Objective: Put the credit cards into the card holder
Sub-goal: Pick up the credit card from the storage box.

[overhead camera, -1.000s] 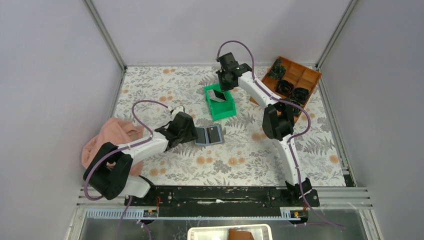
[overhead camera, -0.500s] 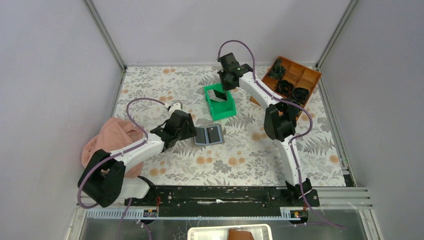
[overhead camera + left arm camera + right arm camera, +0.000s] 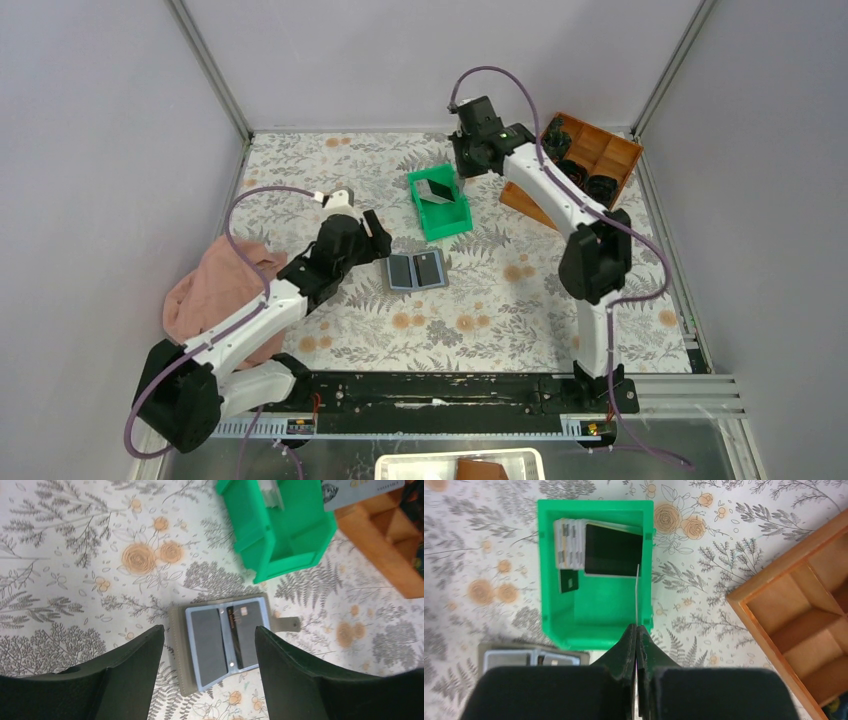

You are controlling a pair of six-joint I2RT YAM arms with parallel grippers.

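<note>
The card holder lies open on the floral table, blue inside up; in the left wrist view the card holder has a dark card tucked in its right pocket. My left gripper hovers just left of it, open and empty, its fingers either side of the holder in that view. My right gripper is shut on a thin credit card seen edge-on, above the right rim of the green bin. More credit cards lean inside the bin. The held card also shows silvery at the top right.
The green bin stands behind the holder. A brown compartment tray with dark parts sits at the back right. A pink cloth lies at the left by the left arm.
My left gripper has risen from the card holder and opened wider. My right gripper has stayed shut on a card and risen up and right from the bin.
</note>
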